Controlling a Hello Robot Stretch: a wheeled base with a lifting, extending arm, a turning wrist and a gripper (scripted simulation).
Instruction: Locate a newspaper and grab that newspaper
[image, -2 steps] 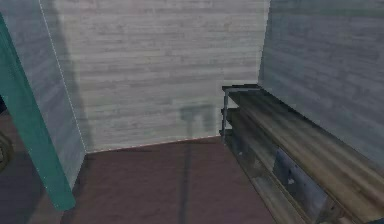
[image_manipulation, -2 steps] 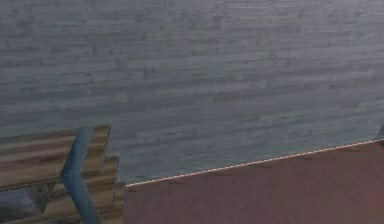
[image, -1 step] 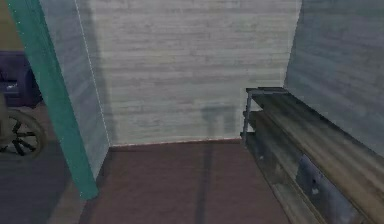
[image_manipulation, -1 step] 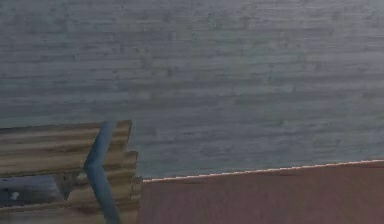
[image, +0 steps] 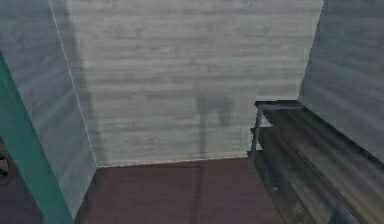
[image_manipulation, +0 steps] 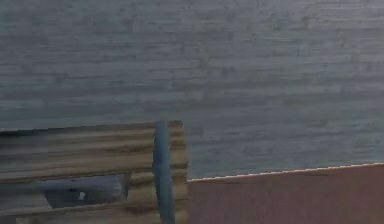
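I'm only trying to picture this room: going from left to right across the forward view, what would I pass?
Teal upright strip → grey plank wall → wooden shelf unit.

Wooden shelf (image: 320, 135) cropped at forward view's right

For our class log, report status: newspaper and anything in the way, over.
Newspaper grab not yet done. Wooden shelf at forward view's right. Plank wall closes the way ahead.
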